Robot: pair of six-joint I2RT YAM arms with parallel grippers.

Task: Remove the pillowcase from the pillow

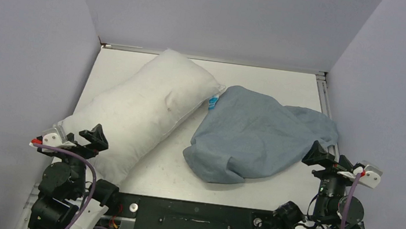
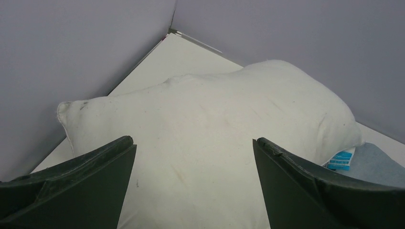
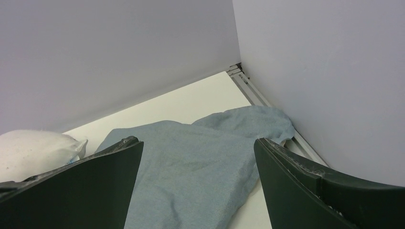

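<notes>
The pillow point(image 1: 142, 106) lies bare and slantwise on the left half of the table, its small blue tag point(image 1: 213, 100) at the far right corner. The pillowcase point(image 1: 253, 135) lies limp and crumpled beside it on the right, blue side up, its far edge touching the pillow by the tag. My left gripper point(image 1: 89, 138) is open and empty above the pillow's near end; the pillow point(image 2: 205, 129) fills the left wrist view. My right gripper point(image 1: 319, 156) is open and empty at the pillowcase's right edge, with the pillowcase point(image 3: 191, 167) below it in the right wrist view.
Grey walls enclose the white table point(image 1: 263, 78) on the left, back and right. A metal rail point(image 1: 326, 103) runs along the table's right edge. The pillowcase reaches that rail point(image 3: 267, 102) at the right side.
</notes>
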